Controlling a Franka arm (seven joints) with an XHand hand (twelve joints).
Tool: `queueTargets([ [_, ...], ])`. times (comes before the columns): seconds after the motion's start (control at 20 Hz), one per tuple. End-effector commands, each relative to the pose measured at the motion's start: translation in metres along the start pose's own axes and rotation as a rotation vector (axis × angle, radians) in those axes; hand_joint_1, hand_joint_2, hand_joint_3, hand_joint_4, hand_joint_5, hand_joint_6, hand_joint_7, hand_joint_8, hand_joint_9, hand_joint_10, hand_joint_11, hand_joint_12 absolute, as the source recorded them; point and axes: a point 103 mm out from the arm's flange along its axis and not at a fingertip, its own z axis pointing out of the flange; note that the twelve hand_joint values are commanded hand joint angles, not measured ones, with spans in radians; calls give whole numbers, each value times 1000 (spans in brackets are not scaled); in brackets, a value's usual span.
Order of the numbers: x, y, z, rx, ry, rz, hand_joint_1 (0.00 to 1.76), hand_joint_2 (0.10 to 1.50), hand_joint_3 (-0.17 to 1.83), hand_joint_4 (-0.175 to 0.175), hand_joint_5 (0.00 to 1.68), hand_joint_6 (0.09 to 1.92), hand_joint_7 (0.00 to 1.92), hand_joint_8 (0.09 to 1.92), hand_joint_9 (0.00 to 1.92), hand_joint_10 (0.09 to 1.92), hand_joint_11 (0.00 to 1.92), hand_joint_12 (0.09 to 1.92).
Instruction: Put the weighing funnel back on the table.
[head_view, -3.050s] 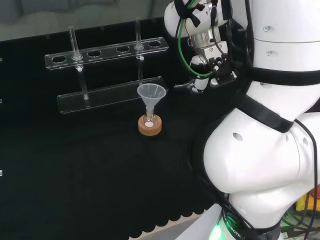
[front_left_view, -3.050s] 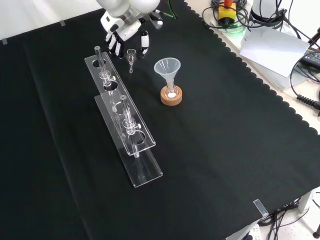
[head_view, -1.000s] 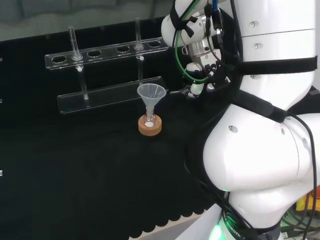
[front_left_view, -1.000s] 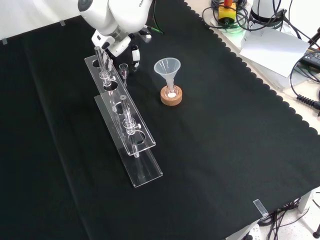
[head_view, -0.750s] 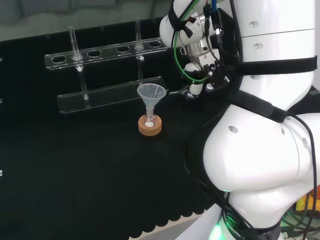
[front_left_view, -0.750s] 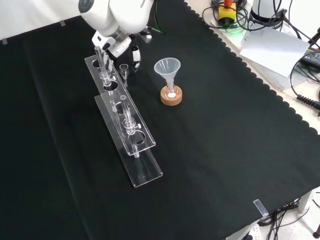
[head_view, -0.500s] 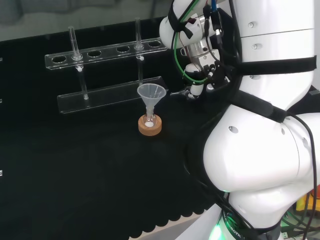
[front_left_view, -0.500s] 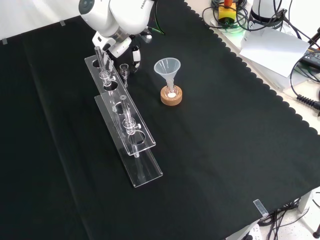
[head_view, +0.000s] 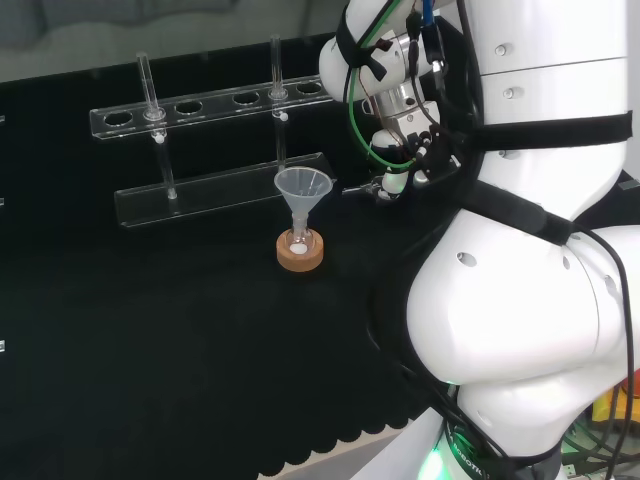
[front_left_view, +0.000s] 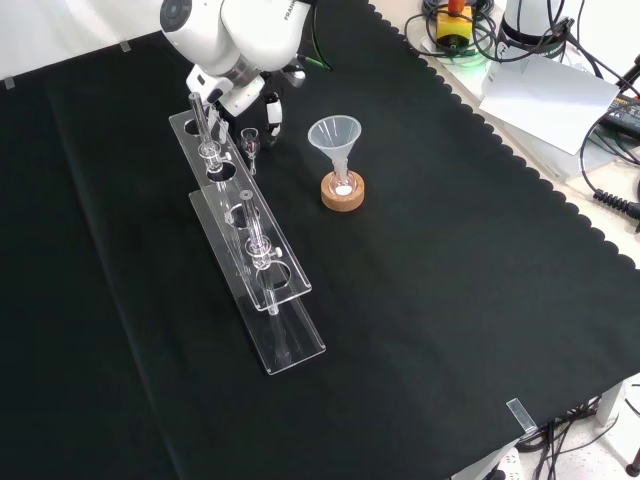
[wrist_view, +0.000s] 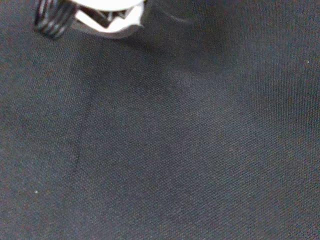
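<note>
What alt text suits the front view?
The hand, at the top, holds a small clear weighing funnel beside a clear tube rack on black cloth. Right of it, the funnel stands in a flask on a cork ring.

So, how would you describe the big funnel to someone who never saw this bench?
In the front view, find the long clear rack on the black cloth. Just right of it stands a cork ring, and the funnel rises from it, mouth up, the only wide cone there.
</note>
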Motion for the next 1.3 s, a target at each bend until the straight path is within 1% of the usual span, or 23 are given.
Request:
queueTargets([
  [0.05,1,0,2,19,2,5,1020,942,322,175,995,1028,267,697,613,624,308,1344],
  [0.1,1,0,2,18,-3,7,1011,993,235,175,975,1041,237,709,587,643,292,1352],
  [0.15,0,0,2,20,-7,7,962,990,175,145,924,1009,208,711,562,653,276,1354],
  [0.2,-1,-1,2,21,-8,8,923,960,176,112,873,974,180,707,534,661,256,1356],
  [0.3,-3,-3,1,14,-18,11,882,862,317,71,794,938,136,699,487,673,215,1366],
  [0.4,-4,-7,-2,10,-20,17,863,768,475,50,729,923,99,695,427,687,158,1384],
  [0.45,-6,-9,-3,13,-19,19,856,738,521,40,694,916,78,691,389,690,113,1397],
  [0.6,-8,-16,-7,29,-10,20,837,690,567,11,560,864,17,661,280,693,19,1406],
  [0.7,-10,-21,-10,39,1,21,824,677,560,-10,444,728,3,574,211,701,4,1365],
  [0.75,-10,-23,-11,45,2,24,816,674,551,-21,396,626,1,523,178,707,1,1342],
  [0.85,-11,-27,-12,58,-1,30,797,674,527,-33,363,428,0,429,131,716,0,1309],
  [0.95,-11,-33,-13,60,2,35,787,677,507,-38,367,297,0,375,108,719,0,1296],
  [1.0,-10,-36,-15,53,7,22,782,678,501,-40,366,264,0,353,99,719,0,1292],
  [1.05,-10,-40,-19,48,15,24,777,679,493,-42,364,225,0,334,89,720,0,1284],
  [1.15,-13,-50,-27,31,24,30,758,678,480,-49,301,145,0,269,64,721,0,1275],
  [1.3,-15,-67,-41,12,25,46,732,680,462,-45,244,87,0,213,39,732,0,1284],
])
